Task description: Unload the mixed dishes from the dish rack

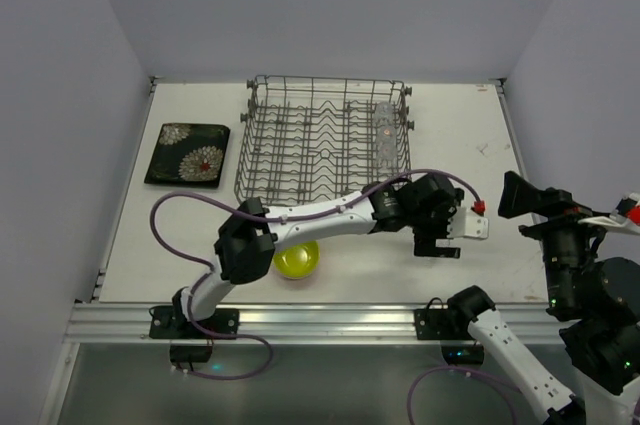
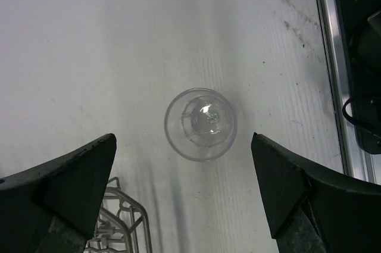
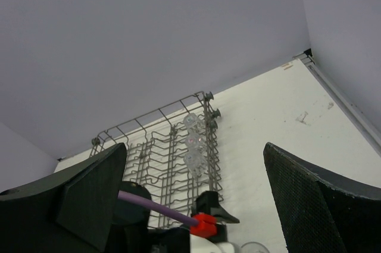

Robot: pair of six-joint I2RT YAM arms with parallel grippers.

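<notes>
Clear glass point(image 2: 201, 124), untouched, centred below left gripper point(image 1: 438, 250), jaws spread wide

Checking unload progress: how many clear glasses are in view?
4. Three glasses line the right side of the dish rack; the fourth glass stands on the table below the open left end effector. The left arm could hide others.

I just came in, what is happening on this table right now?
The left gripper hangs open over a clear glass standing on the table right of the dish rack. More glasses sit in the rack. A flowered plate and a yellow-green bowl are already out. The right gripper is open, holding nothing.
</notes>
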